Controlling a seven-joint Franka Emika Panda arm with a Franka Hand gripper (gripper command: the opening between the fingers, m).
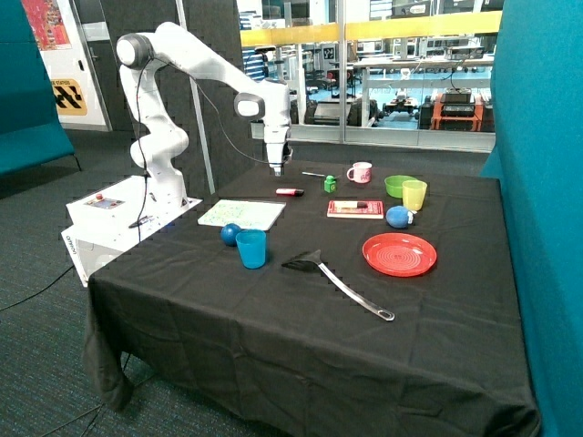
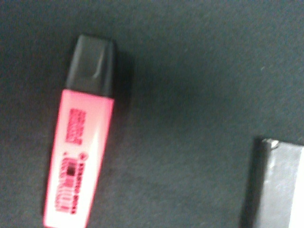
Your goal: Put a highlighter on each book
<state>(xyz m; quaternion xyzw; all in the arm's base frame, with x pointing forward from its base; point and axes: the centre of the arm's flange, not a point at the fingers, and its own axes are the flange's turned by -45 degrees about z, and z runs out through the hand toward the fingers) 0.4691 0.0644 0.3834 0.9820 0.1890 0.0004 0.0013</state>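
The red highlighter (image 1: 290, 192) with a black cap lies flat on the black cloth between the white green-speckled book (image 1: 242, 214) and the small red book (image 1: 355, 208). My gripper (image 1: 276, 170) hangs a little above the cloth, just behind the highlighter and apart from it. In the wrist view the highlighter (image 2: 80, 156) fills one side, and a corner of the white book (image 2: 282, 185) shows at the edge. A small pale thing with a dark end lies on the red book; I cannot tell whether it is the yellow highlighter.
A thin pen (image 1: 314, 174), green cube (image 1: 330, 184), pink mug (image 1: 361, 172), green bowl (image 1: 398, 185) and yellow cup (image 1: 414, 195) stand at the back. A red plate (image 1: 399, 253), spatula (image 1: 337, 278), blue cup (image 1: 251, 248) and two blue balls lie nearer the front.
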